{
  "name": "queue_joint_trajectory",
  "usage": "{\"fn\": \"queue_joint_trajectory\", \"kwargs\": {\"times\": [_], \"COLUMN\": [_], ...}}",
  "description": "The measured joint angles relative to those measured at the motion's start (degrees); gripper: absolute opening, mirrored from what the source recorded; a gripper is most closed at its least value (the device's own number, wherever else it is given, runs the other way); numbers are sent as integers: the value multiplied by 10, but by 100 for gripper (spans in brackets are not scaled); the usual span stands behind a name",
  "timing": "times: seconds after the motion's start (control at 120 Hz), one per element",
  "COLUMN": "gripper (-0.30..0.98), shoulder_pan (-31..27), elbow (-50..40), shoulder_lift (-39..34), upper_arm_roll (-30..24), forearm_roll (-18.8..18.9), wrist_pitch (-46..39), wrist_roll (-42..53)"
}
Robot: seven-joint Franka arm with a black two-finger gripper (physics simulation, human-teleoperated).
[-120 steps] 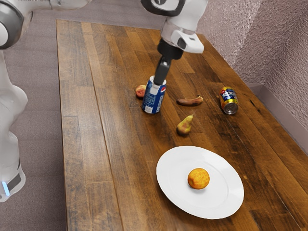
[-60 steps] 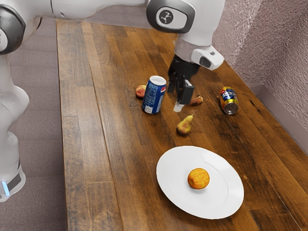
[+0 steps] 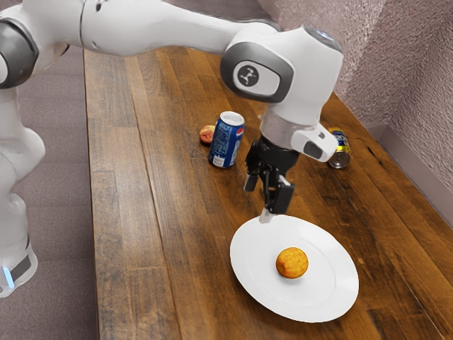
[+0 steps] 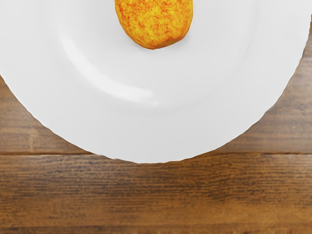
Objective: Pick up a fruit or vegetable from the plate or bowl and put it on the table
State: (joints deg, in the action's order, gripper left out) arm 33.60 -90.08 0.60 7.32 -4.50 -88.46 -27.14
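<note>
The black gripper (image 3: pixel 259 203), its fingers apart, hangs near the rim of the white plate (image 3: pixel 327 285) and should centre over the round orange fruit (image 3: pixel 291 263) at the plate's middle before lowering straight down.

A bench (image 3: pixel 124 283) of mixed brown planks catches pale light along the exterior view's left; beyond lies mauve-grey floor (image 3: pixel 60 219). A rough pinkish wall (image 3: pixel 417 64) rises at the exterior view's far right.

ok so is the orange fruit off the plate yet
No, the orange fruit sits on the white plate.
</note>
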Motion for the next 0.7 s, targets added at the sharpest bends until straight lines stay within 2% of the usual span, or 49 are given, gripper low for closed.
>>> {"fn": "queue_joint_trajectory", "kwargs": {"times": [0.108, 0.233, 0.508, 0.7], "gripper": [69, 69, 69, 69], "shoulder_pan": [36, 62, 9, 24], "elbow": [0, -2, -44, -52], "shoulder_lift": [11, 25, 31, 32], "upper_arm_roll": [-1, -1, 1, 0], "forearm_roll": [-34, -52, -57, -59], "wrist_pitch": [-24, -44, -92, -108], "wrist_roll": [-6, -11, -19, -23]}}
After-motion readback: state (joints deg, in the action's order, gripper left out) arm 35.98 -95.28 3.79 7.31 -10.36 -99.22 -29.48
